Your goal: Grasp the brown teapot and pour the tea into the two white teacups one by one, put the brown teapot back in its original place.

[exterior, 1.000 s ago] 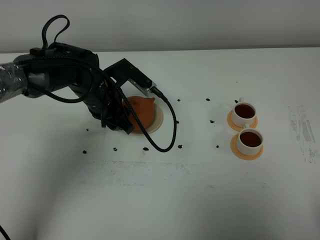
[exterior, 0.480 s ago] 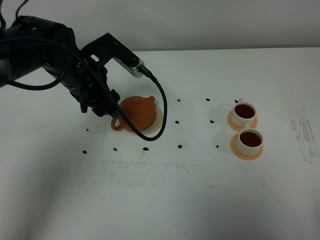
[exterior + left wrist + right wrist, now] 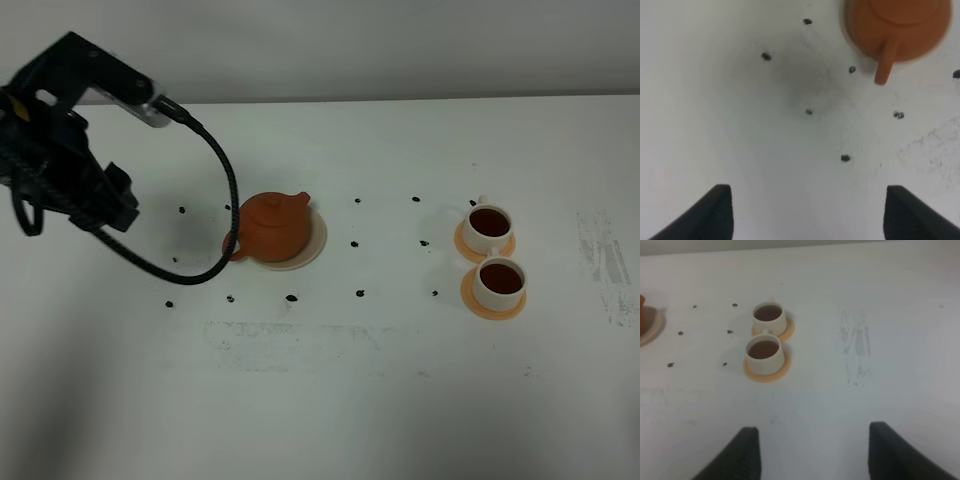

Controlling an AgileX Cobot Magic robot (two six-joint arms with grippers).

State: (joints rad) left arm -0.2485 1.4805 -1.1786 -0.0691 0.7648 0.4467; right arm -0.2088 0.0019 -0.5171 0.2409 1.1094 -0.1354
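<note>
From the high camera I see the brown teapot (image 3: 272,226) on its cream saucer (image 3: 316,243), left of centre, handle toward my left arm, well apart at the left edge. Both white teacups (image 3: 487,227) (image 3: 499,281) sit at right, full of tea.

Left wrist view: the left tool (image 3: 809,212) is spread open and empty; the teapot lies at top right.

Right wrist view: the right tool (image 3: 810,452) is open, over bare desk (image 3: 900,305).

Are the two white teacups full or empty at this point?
Full. Both white teacups, far and near, show dark tea close to their rims, each standing upright on its orange coaster.
</note>
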